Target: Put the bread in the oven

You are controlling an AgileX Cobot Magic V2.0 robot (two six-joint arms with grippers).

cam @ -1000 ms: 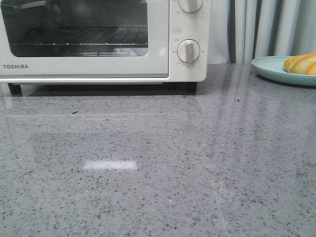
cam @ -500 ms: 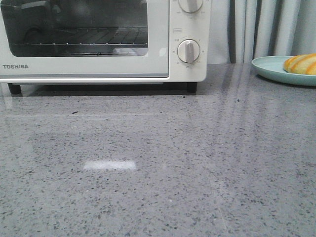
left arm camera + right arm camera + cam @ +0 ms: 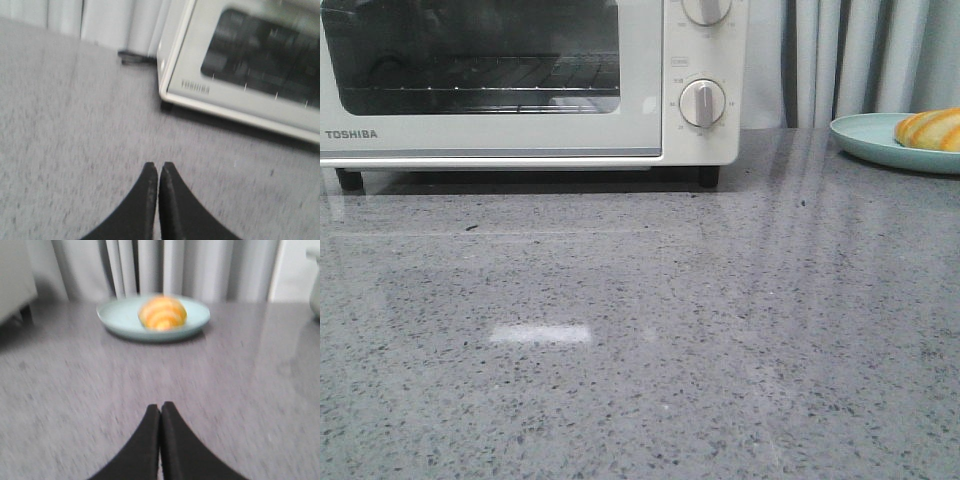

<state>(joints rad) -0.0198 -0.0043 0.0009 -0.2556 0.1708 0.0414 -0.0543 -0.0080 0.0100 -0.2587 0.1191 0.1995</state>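
Note:
The bread (image 3: 930, 129), a golden roll with pale stripes, lies on a pale green plate (image 3: 870, 140) at the back right; it also shows in the right wrist view (image 3: 162, 313). The white TOSHIBA oven (image 3: 650, 100) stands at the back left with its glass door closed; it shows in the left wrist view (image 3: 240, 85) too. My left gripper (image 3: 159, 167) is shut and empty above the counter, short of the oven. My right gripper (image 3: 161, 406) is shut and empty, well short of the plate (image 3: 120, 320). Neither gripper shows in the front view.
The grey speckled counter (image 3: 640, 330) spreads across the front. Grey curtains (image 3: 850, 60) hang behind it. The oven's dials (image 3: 701, 103) sit on its right side panel.
The dark reflection in the oven's glass door has shifted. The bread, the plate and the oven have not moved.

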